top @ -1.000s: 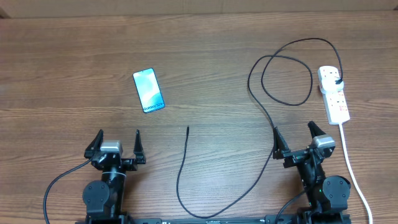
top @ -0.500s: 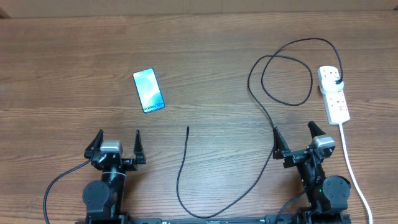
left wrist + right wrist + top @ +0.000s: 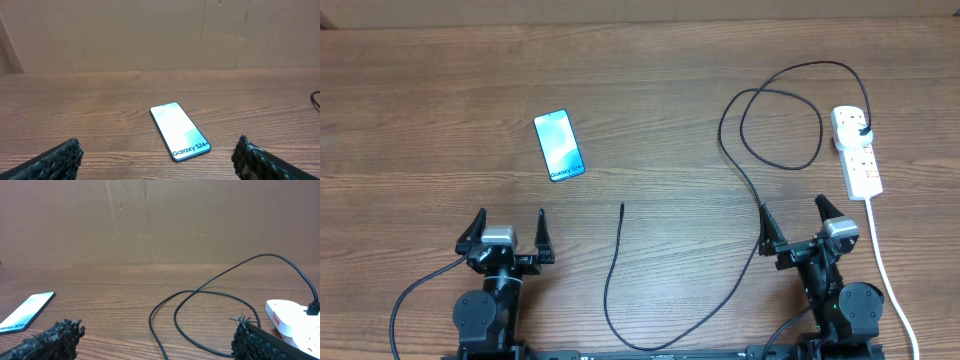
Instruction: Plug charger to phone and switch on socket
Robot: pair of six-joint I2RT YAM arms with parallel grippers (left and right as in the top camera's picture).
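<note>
1. Two claws, both spread wide with nothing between the fingers. The left gripper point(image 3: 510, 220) and right gripper point(image 3: 792, 212) sit at the near edge of the table point(image 3: 670, 110), well apart. The finger pads look black and rough, almost like coarse foam.
2. The phone point(image 3: 560, 146) lies flat and face up on the left half, out in front of the left gripper. It's a slim rounded rectangle, a bit skewed, with a glossy pale-blue screen. The black "Galaxy" text is at the end closer to the arms.
3. The charger point(image 3: 606, 298) is a thin black cable. Its small connector tip point(image 3: 622, 208) lies loose on the wood near the middle, right of the phone and not touching it.
4. From there the cable dips toward the near edge and climbs past the right gripper's inner finger. I can't tell if they touch. Then it makes a big loose loop.
5. The cable ends in a black plug point(image 3: 861, 131) sitting in the socket point(image 3: 863, 170) at its far end.
6. The socket is a white, smooth plastic bar at the right edge. It has tiny red bits I can't read from here.
7. Its thicker white cord point(image 3: 885, 262) trails toward the near edge.
8. The tabletop is brown wood grain, with a plain cardboard wall point(image 3: 150, 35) behind it.
</note>
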